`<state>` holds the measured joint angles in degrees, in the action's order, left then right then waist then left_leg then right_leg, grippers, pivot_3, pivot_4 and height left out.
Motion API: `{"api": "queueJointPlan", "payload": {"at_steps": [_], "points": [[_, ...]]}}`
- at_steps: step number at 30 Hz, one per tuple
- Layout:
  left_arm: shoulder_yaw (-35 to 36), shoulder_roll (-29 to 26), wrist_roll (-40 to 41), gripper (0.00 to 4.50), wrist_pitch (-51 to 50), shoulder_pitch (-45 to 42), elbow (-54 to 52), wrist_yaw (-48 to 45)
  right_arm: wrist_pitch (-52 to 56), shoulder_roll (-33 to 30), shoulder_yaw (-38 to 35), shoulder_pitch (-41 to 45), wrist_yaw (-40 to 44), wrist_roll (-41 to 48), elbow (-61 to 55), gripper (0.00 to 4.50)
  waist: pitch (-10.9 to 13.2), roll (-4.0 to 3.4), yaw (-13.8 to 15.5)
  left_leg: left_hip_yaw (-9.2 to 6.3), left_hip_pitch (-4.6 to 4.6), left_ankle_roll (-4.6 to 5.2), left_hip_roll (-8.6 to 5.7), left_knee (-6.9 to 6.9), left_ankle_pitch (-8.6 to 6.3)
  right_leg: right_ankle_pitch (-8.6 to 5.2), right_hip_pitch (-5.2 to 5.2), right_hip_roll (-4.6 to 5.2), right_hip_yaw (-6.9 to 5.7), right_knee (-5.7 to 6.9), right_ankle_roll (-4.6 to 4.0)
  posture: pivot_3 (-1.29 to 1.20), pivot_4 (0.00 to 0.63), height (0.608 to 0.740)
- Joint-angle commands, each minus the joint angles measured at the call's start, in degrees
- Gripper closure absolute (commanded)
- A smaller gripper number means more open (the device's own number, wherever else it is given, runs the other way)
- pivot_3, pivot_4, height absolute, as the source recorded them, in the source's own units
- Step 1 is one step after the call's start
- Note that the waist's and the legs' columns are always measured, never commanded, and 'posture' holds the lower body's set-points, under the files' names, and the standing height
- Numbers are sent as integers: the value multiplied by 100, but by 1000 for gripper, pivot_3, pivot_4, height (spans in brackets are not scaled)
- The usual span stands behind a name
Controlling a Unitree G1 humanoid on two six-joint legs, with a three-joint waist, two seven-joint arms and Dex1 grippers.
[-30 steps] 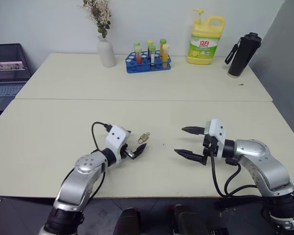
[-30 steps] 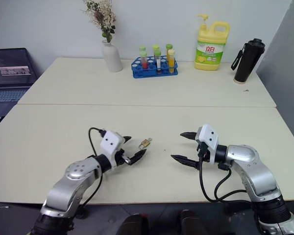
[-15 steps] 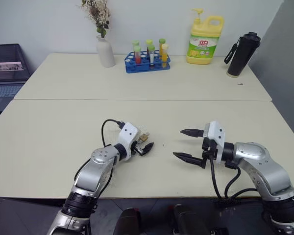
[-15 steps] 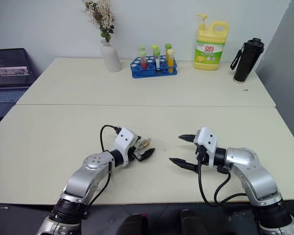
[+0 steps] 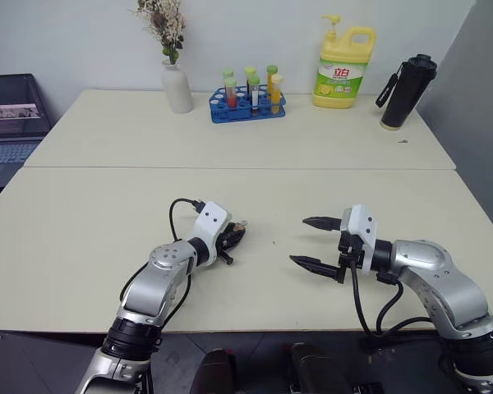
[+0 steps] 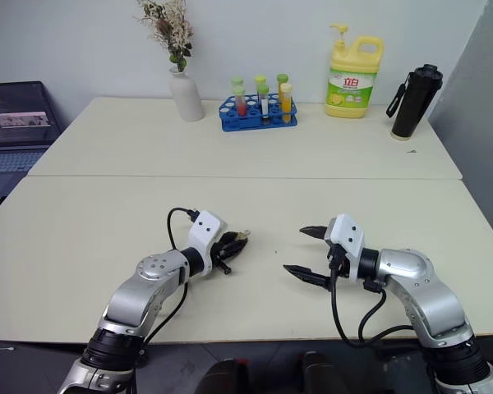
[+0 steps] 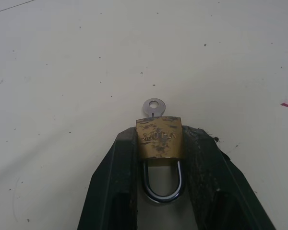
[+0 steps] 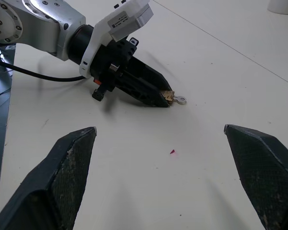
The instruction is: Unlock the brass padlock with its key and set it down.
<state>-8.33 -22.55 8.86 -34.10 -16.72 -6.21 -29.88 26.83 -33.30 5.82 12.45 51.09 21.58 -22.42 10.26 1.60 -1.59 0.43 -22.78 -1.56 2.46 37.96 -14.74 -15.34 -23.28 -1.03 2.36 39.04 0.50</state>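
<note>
Brass padlock (image 7: 159, 138) is now being pinched by your left hand (image 7: 158, 158), just closed; key (image 7: 153, 107) is protruding beyond, right hand (image 5: 312, 241) spread.

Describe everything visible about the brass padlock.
The brass padlock is a small, scuffed golden body with stamped lettering and a silver U-shaped shackle. It lies flat on the cream table, clamped between the left gripper's black fingers, shackle toward the wrist. The key juts from its far end.

Head stereo views look down the table (image 5: 246, 148); wrist views sit close, sharing the brass padlock (image 7: 159, 138).
</note>
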Motion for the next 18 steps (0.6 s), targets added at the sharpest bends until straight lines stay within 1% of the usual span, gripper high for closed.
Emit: {"api": "queueJointPlan", "payload": {"at_steps": [1, 4, 6, 10, 13, 15, 17, 18], "points": [[-77, -102, 60, 3534, -145, 178, -51, -219, 20, 12, -30, 104, -63, 117, -298, 0, 0, 0, -2, 0, 0, 0, 0, 0, 0, 0, 0, 0, 0, 0, 0, 0, 150, 740], [-67, -146, 130, 3534, -132, 269, -160, -359, 50, 20, -48, 97, -103, 138, -313, 0, 0, 0, -4, 1, 1, 0, 1, -1, 0, 0, 0, 0, 1, 0, 0, 0, 150, 740], [-39, -185, 345, 3534, 317, 434, -501, -749, 91, 12, -110, 80, -137, 180, -322, 0, -1, -1, -10, 2, 1, 0, 1, -1, 0, 0, 0, 0, 2, 0, 0, 0, 150, 740], [-90, -420, 469, 3534, 1015, 538, -940, -1359, 192, -60, -289, 44, -205, 265, -316, 0, 1, 1, -2, 2, -2, 0, 1, -1, 0, 0, -1, 3, 1, -2, 0, 0, 150, 740], [-179, -723, 416, 3534, 1877, 388, -1114, -2005, 705, -172, -682, -3, -275, 739, -427, 0, 1, 1, 19, -1, -3, 0, 1, 1, 0, 0, -1, 2, -2, -1, 0, 0, 150, 740], [-224, -844, 262, 3534, 2436, 234, -1011, -2199, 854, -244, -827, -49, -308, 903, -529, 0, 1, 1, 25, 2, -3, 0, -1, 1, 0, 0, 0, 3, 0, -2, 0, 0, 150, 740], [-332, -950, 2, 3534, 3112, 63, -846, -2372, 918, -329, -916, -130, -330, 968, -613, 0, 1, 1, 21, 3, -3, 0, -2, 1, 0, 0, 0, 3, 0, -4, 0, 0, 150, 740], [-438, -1030, -287, 3534, 3718, -57, -701, -2424, 907, -360, -945, -183, -331, 974, -662, 0, 1, 0, 20, 5, -2, 0, -1, -1, 0, 0, 0, 2, 2, -6, 0, 0, 150, 740]]}}
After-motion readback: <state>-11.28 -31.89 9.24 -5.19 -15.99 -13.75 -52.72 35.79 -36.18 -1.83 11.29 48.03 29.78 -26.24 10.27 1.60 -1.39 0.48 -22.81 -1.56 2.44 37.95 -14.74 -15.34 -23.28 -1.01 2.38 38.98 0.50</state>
